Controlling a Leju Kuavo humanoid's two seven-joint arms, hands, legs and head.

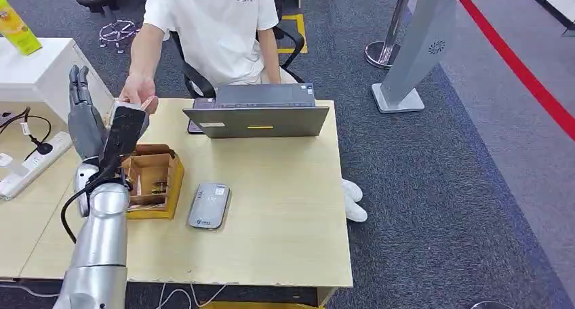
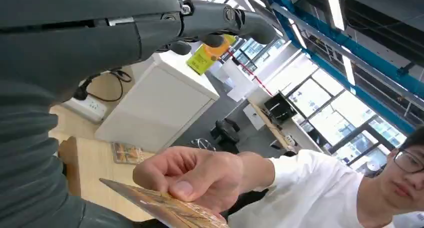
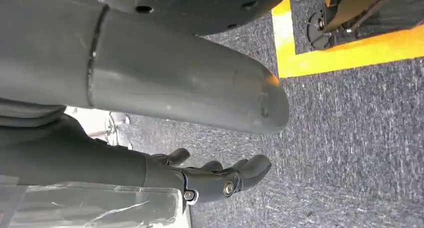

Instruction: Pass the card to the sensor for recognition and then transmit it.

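my left hand (image 1: 83, 99) was raised over the surface (image 1: 285, 187), fingers (image 2: 220, 20) straight, while the person's hand (image 2: 192, 178) pinched the card (image 2: 165, 208) at my palm; whether i gripped it i couldn't tell, so it risked dropping.

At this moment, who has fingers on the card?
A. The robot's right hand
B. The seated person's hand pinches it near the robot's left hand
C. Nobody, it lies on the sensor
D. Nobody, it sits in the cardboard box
B: the person's hand pinches the card beside the left hand.
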